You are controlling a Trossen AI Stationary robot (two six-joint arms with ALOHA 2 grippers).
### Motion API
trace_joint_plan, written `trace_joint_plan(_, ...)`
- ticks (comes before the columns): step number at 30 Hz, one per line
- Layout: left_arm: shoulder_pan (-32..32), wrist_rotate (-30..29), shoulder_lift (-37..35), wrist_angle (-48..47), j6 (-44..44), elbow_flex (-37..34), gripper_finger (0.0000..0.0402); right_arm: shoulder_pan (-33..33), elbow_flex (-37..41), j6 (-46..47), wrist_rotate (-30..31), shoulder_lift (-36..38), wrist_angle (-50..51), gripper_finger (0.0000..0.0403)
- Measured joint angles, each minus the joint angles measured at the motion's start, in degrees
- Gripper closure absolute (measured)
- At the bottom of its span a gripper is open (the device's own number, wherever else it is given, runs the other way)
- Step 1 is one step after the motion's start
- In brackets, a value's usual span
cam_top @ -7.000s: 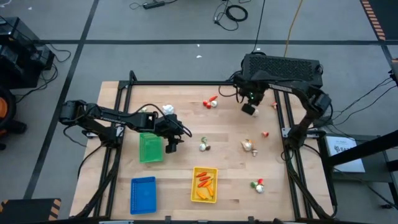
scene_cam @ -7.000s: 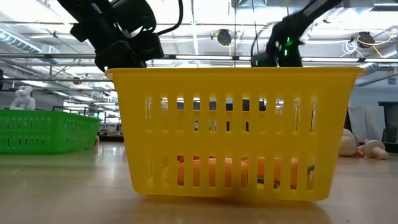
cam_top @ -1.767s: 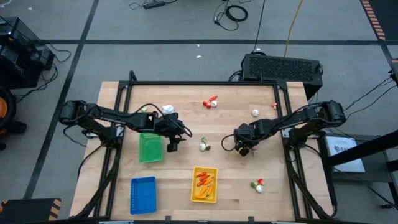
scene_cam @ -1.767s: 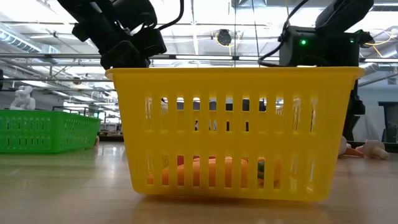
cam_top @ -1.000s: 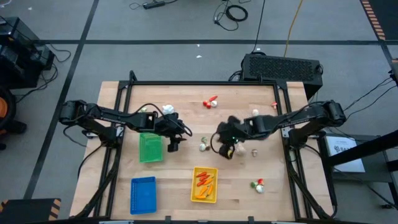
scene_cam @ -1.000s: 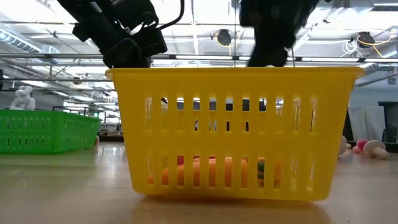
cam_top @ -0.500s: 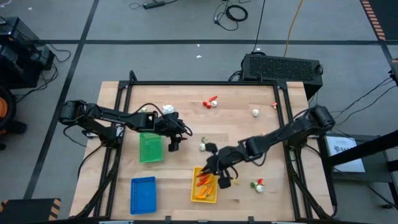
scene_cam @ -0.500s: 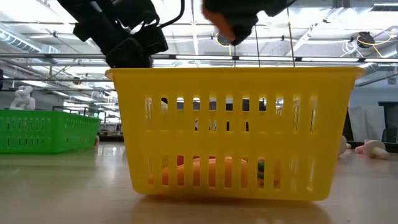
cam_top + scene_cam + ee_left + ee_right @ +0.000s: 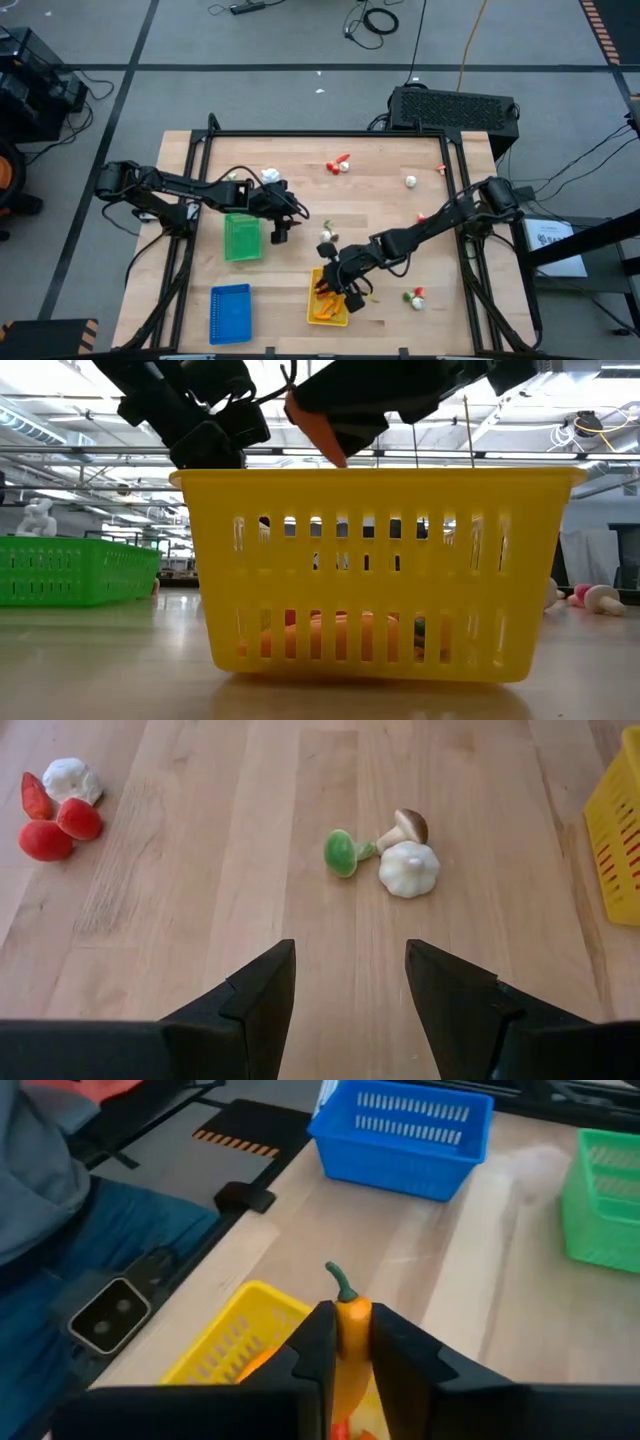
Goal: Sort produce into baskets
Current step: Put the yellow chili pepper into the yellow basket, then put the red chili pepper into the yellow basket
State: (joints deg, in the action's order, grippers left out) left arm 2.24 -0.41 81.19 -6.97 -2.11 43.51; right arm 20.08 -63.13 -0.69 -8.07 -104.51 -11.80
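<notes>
My right gripper (image 9: 341,284) hangs over the yellow basket (image 9: 329,312), shut on an orange toy pepper (image 9: 352,1318) with a green stem; the pepper also shows in the low view (image 9: 316,428). The basket holds orange and red pieces (image 9: 327,291). My left gripper (image 9: 278,233) is open and empty beside the green basket (image 9: 241,238). The blue basket (image 9: 230,312) stands near the front left. A white bulb, a mushroom and a green piece (image 9: 388,853) lie on the table ahead of the left gripper. My right gripper pinches the orange pepper's body (image 9: 354,1330) between its two fingers. The green stem end (image 9: 339,1280) sticks out past the fingertips. The fingers lie along the pepper. The pepper is lifted clear, above the yellow basket's rim (image 9: 380,478).
Loose produce lies on the table: a white bulb (image 9: 270,176) at the far left, a red-and-white piece (image 9: 341,164), a white bulb (image 9: 410,181), red bits (image 9: 441,169) (image 9: 421,216), a piece (image 9: 414,296) near the front right. A person (image 9: 70,1210) sits at the table's near side.
My right gripper has carried the orange pepper from the table's middle toward the near edge and a little left, and now hangs over the yellow basket, still shut on it. My left gripper has kept still.
</notes>
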Motion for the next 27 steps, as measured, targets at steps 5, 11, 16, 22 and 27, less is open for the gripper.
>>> trace_joint_plan(5,0.0,-0.1,0.0,-0.1,-0.3,0.0,0.0203,0.0,0.0,1.6,-0.2,0.0,1.2,0.0318)
trace_joint_plan(11,0.0,-0.1,0.0,-0.1,-1.3,0.0,0.0203,-0.3,0.0,3.0,0.1,0.2,2.2,0.0290)
trace_joint_plan(16,0.0,-0.1,0.0,-0.2,-1.3,0.0,0.0203,-1.9,0.1,3.1,0.9,4.6,7.3,0.0280)
trace_joint_plan(22,0.0,-0.1,0.0,-0.4,-1.3,0.0,0.0203,-8.3,0.1,8.5,1.0,12.6,16.2,0.0280)
trace_joint_plan(27,0.0,-0.4,0.0,-0.1,-1.3,0.0,0.0203,-16.8,0.1,9.2,1.0,16.8,26.3,0.0279)
